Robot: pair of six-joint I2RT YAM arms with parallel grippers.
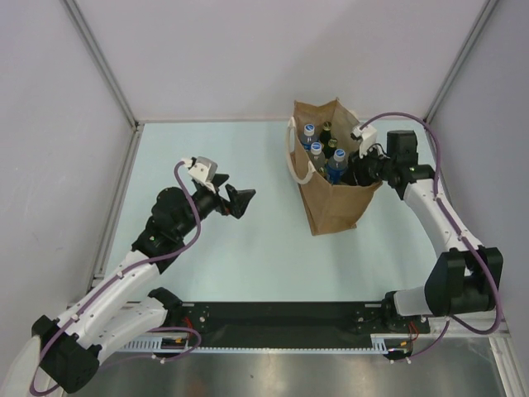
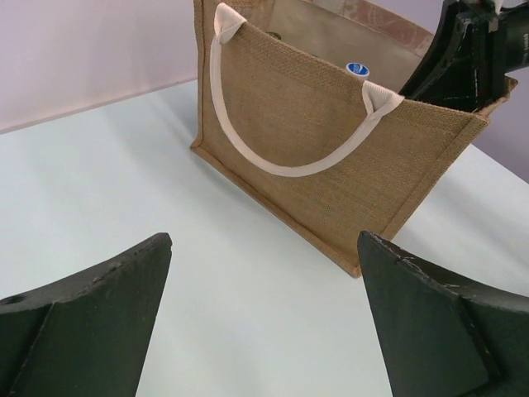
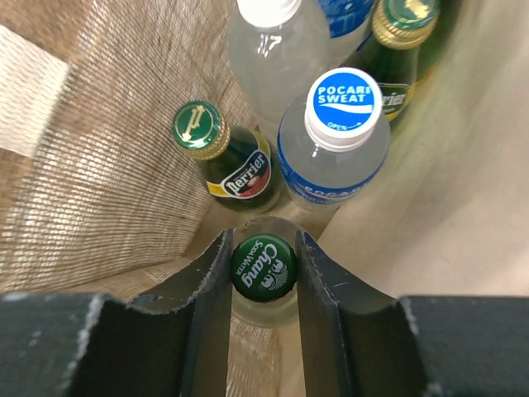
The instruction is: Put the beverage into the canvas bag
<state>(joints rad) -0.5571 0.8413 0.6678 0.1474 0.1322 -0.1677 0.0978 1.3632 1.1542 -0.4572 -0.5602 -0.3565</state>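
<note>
**Soda bottle held inside the bag**

The green-capped soda bottle (image 3: pixel 263 269) is upright inside the canvas bag (image 1: pixel 333 208), which stands toward the far right of the table (image 1: pixel 248 256). The right claw (image 3: pixel 263 241) reaches into the bag's mouth and is narrowed on the bottle just under its cap. A Perrier bottle (image 3: pixel 235 161) and a blue-capped water bottle (image 3: pixel 335 141) stand close by. The left claw (image 1: pixel 240 200) hangs wide apart, holding nothing, well left of the bag.

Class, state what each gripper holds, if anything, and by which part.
Right gripper: the Chang bottle, fingers clamped at its cap, inside the bag. Left gripper: nothing.
</note>
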